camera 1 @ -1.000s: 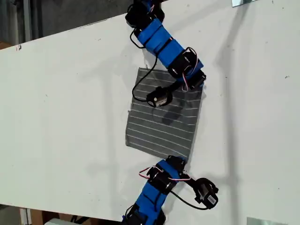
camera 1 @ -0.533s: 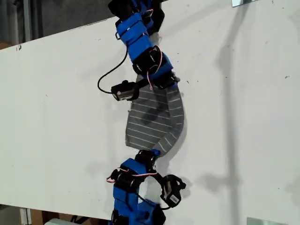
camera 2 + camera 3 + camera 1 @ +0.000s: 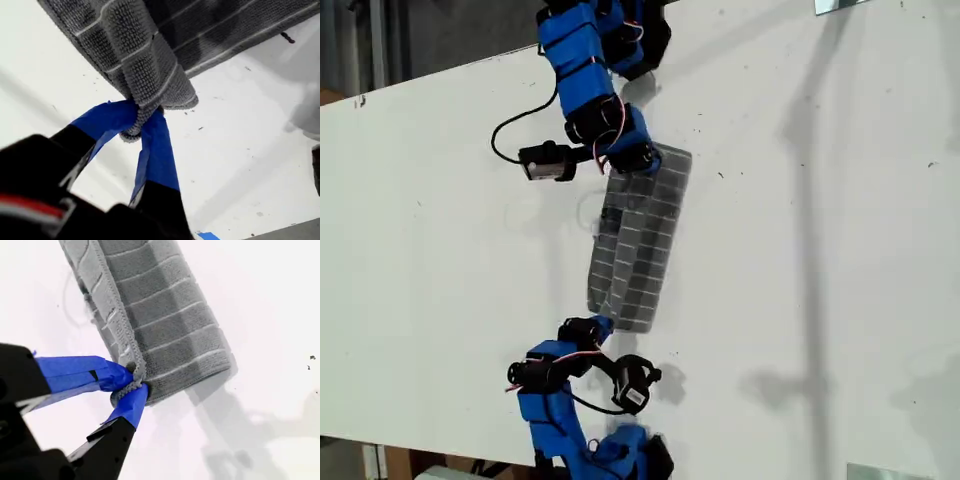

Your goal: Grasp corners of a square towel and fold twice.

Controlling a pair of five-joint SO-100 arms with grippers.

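Note:
The square towel (image 3: 640, 240) lies on the white table, doubled over into a narrow grey striped strip whose rounded fold faces the exterior view's right. At the strip's upper end in the exterior view, my first gripper (image 3: 625, 168) is shut on a bunched corner (image 3: 134, 129), and the cloth (image 3: 200, 35) rises slightly from its blue fingertips (image 3: 155, 145). My second gripper (image 3: 602, 326) is shut at the strip's lower end, pinching the stacked corners (image 3: 125, 390) at the open edge of the towel (image 3: 170, 325). Both held ends sit at the exterior view's left side of the strip.
The white table (image 3: 820, 300) stretches wide toward the exterior view's right. Black cables and a camera module (image 3: 545, 160) hang beside the first arm. Another module (image 3: 633, 385) hangs by the second arm. A faint ring mark (image 3: 590, 212) lies beside the towel. Blue tape (image 3: 207, 235) marks a table edge.
Both grippers have swung toward the exterior view's left, carrying the towel's right-hand corners over. The open square is now a half-width strip.

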